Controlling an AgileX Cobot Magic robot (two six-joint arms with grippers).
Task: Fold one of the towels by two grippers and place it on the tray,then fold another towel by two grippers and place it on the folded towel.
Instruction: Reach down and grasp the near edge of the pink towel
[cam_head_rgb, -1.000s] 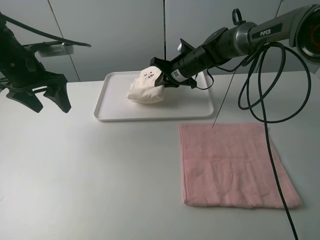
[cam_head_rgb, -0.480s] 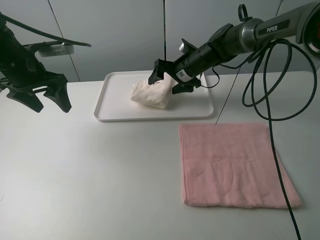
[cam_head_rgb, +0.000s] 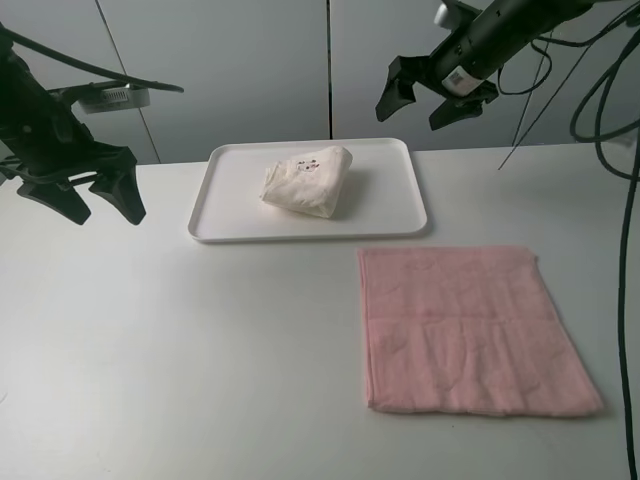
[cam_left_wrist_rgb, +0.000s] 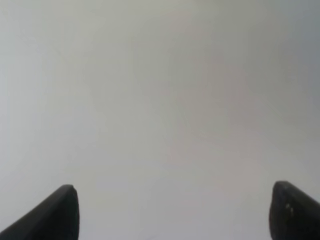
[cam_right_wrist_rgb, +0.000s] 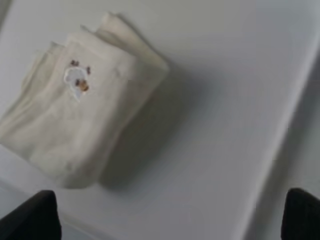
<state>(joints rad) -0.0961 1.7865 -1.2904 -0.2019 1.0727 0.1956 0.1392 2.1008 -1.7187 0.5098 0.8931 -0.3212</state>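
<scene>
Pink towel (cam_head_rgb: 470, 330) is lying flat, likely soft, limp, corners inviting pinching; left gripper (cam_head_rgb: 100, 212), right gripper (cam_head_rgb: 412, 112) are gaping empty.

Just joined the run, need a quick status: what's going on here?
The cream towel lies folded on the tray. Neither gripper holds anything. The right gripper hangs open high over the tray, and the left gripper hovers open at the left side of the table. The pink towel lies flat on the table in front of the tray, not yet folded.
</scene>
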